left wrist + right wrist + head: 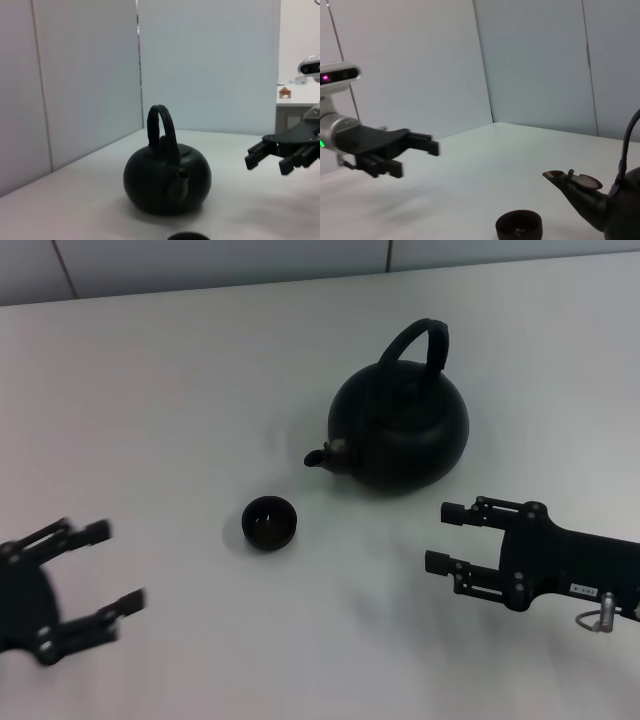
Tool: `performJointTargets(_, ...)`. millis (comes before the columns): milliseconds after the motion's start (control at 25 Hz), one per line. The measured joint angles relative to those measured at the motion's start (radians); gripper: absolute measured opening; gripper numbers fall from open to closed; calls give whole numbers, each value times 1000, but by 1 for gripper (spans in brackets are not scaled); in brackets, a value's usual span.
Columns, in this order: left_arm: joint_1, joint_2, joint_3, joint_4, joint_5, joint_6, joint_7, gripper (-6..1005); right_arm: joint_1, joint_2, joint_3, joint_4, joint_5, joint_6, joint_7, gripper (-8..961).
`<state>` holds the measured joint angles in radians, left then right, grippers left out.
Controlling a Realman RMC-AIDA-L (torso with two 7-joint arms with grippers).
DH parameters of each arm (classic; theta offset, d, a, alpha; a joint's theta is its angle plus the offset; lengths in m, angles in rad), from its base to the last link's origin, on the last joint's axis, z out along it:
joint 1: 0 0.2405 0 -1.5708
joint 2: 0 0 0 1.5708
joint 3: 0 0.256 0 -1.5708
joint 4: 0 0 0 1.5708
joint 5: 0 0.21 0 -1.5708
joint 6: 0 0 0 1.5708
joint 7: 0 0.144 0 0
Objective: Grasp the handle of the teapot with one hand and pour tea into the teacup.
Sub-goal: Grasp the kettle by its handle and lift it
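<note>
The round matte-black teapot (400, 425) stands upright on the white table, right of centre, its spout (318, 456) pointing left toward the teacup. Its arched handle (420, 340) rises over the top. The teapot also shows in the left wrist view (167, 182) and partly in the right wrist view (600, 200). The small black teacup (269, 522) sits in front of the spout, apart from it; it also shows in the right wrist view (519, 225). My right gripper (440, 537) is open and empty, in front of the teapot. My left gripper (115, 565) is open and empty at the near left.
The white table (200, 390) ends at a pale wall (200, 260) behind the teapot. A shelf with a small object (286, 92) shows far off in the left wrist view.
</note>
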<state>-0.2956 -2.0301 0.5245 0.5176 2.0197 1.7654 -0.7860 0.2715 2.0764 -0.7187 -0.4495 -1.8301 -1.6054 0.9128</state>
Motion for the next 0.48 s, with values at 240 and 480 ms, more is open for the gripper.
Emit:
performJointTargets(240, 59, 36, -2, 41, -4, 32, -2, 811, 0, 0, 1, 0, 0, -1, 2, 633)
performJointTargets(480, 61, 32, -1, 45, 0, 20, 9, 811, 2, 1, 1, 8, 0, -2, 1, 629)
